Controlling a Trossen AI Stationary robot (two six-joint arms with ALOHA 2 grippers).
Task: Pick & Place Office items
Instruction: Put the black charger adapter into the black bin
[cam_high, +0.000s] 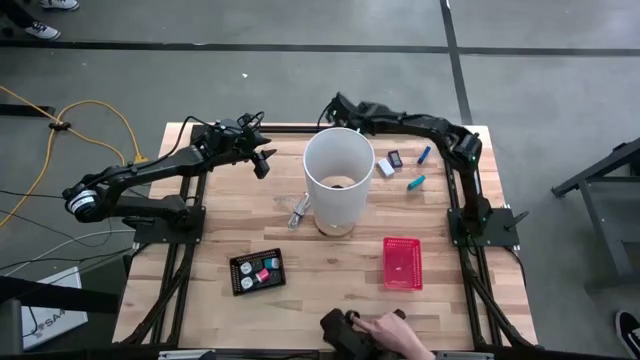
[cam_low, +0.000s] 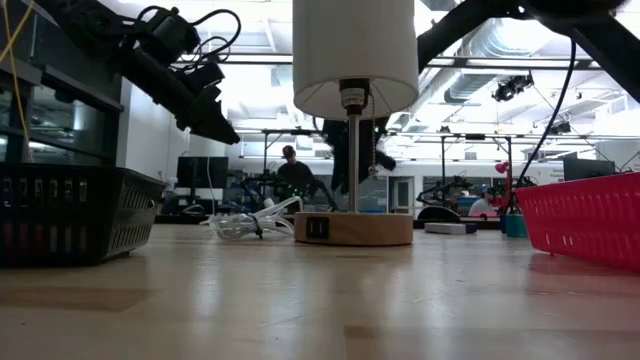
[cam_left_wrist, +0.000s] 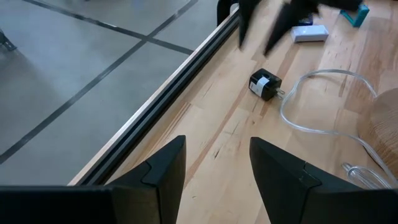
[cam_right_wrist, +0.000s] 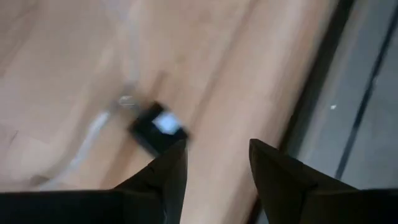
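Up at the far edge of the wooden table (cam_high: 330, 262), both arms are gathered near the tall white lampshade (cam_high: 338, 176), which stands on a round wooden base (cam_low: 353, 228) with a small dark socket panel in its front. Left gripper (cam_high: 262, 160) hangs in the air just left of the shade, fingers spread with nothing between them, and its wrist camera looks down past them onto a small black plug (cam_left_wrist: 265, 84) with a white label, lying on the wood by the table's dark rail, a clear cable (cam_left_wrist: 311, 102) looping away from it. Right gripper (cam_high: 330, 108) reaches in behind the shade from the other side; its fingers stand apart too, gripping nothing, poised right over that same black plug (cam_right_wrist: 158, 130), blurred in its own view. Now the office items: a white block (cam_high: 385, 167) sits just right of the shade, a little black piece with a pale face (cam_high: 395, 158) beside it, then a short blue stick (cam_high: 424, 154) and a teal bit (cam_high: 415, 182) a little farther right, all lying loose on the wood. Nearer the front, a flat black tray (cam_high: 258, 270) holds small pieces, a pink one (cam_high: 263, 275) and a teal one (cam_high: 270, 263) among white dots. Over to the right, the red mesh basket (cam_high: 402, 263) sits flat on the table. At the front edge, a person's hand (cam_high: 385, 327) rests on a dark object.
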